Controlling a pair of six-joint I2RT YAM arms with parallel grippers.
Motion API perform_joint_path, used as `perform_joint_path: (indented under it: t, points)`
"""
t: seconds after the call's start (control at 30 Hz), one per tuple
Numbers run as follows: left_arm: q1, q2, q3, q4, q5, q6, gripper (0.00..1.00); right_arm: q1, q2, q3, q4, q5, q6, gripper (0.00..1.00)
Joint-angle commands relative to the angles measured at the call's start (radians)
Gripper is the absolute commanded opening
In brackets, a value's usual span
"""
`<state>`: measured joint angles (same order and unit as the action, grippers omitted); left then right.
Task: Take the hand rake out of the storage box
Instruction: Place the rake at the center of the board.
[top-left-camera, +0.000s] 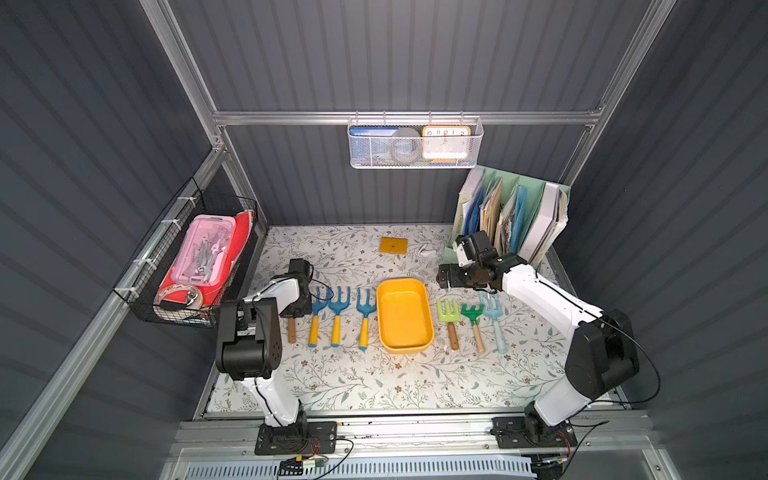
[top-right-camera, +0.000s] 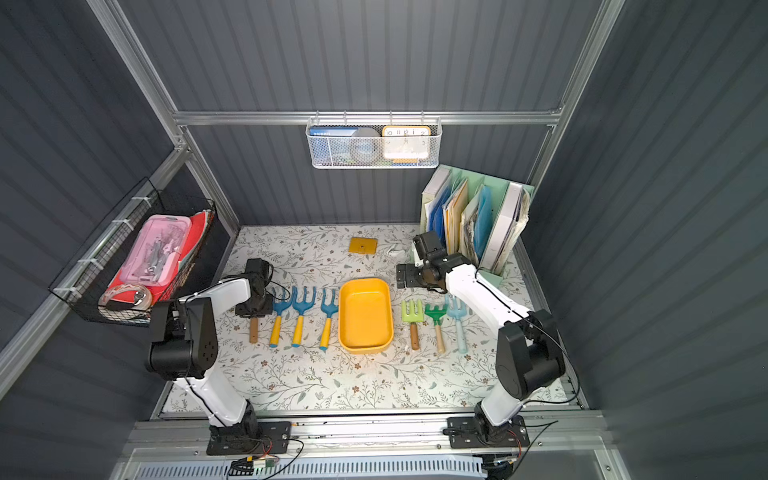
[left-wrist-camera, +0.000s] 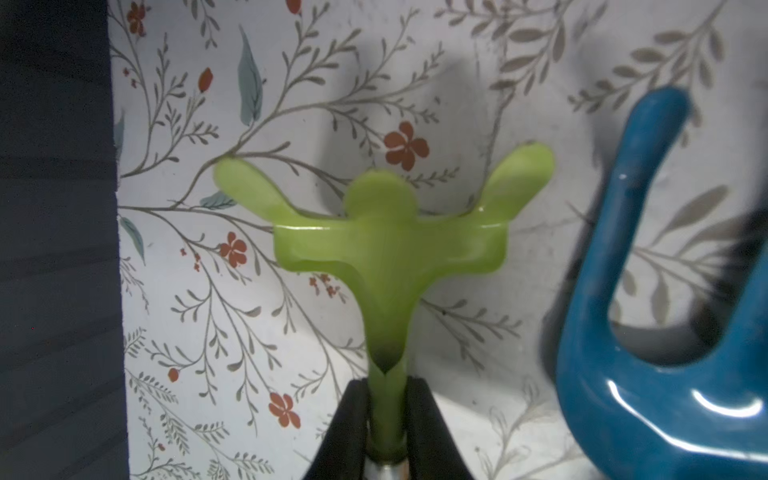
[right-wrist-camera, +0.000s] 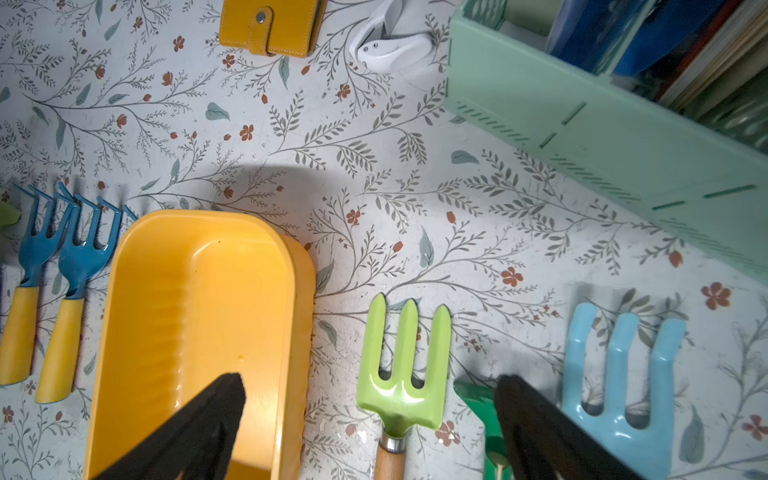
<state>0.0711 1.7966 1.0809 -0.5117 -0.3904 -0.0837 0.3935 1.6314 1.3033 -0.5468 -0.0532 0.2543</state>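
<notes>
left hand (left-wrist-camera: 386, 395) is pinched on the neck of the light-green hand rake (left-wrist-camera: 386, 232), just behind the tines, a hold that keeps the head level. the rake is outside the storage box (top-left-camera: 405, 320), at the left end of the row beside a blue rake (left-wrist-camera: 648, 332). whether it rests on the table (top-left-camera: 353, 382) cannot be told. the box is empty. right hand (right-wrist-camera: 370, 386) hangs spread wide near the box, holding nothing. judgement: removal done, release outstanding.
</notes>
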Motion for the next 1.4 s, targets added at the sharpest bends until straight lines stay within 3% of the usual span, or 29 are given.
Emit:
perform_joint_path:
  t: [0.0, 0.37, 0.57, 0.73, 0.9, 1.07, 1.23, 1.37]
  points:
    - [0.006, 0.023, 0.028, -0.027, 0.009, 0.005, 0.21, 0.005, -0.001, 0.008, -0.002, 0.004, 0.01, 0.99]
    - [0.006, 0.006, 0.015, -0.009, 0.015, 0.028, 0.18, 0.005, -0.004, 0.011, -0.01, 0.007, 0.007, 0.99]
    - [0.004, 0.015, 0.028, -0.02, 0.075, 0.048, 0.17, 0.005, -0.006, 0.012, -0.013, 0.01, 0.006, 0.99]
    - [0.004, -0.011, 0.05, -0.028, 0.082, 0.041, 0.21, 0.006, 0.001, 0.019, -0.008, 0.006, 0.01, 0.99]
    - [0.004, -0.033, 0.084, -0.051, 0.059, 0.029, 0.32, 0.01, 0.013, 0.033, -0.009, 0.004, 0.008, 0.99]
    - [0.004, -0.033, 0.109, -0.082, 0.031, 0.001, 0.34, 0.016, 0.024, 0.038, -0.011, 0.004, 0.007, 0.99]
    - [0.004, -0.057, 0.13, -0.126, 0.086, -0.039, 0.3, 0.016, 0.031, 0.037, -0.005, 0.004, 0.011, 0.99]
    - [0.004, -0.054, 0.144, -0.143, 0.263, -0.069, 0.29, 0.023, 0.046, 0.046, -0.001, 0.003, 0.013, 0.99]
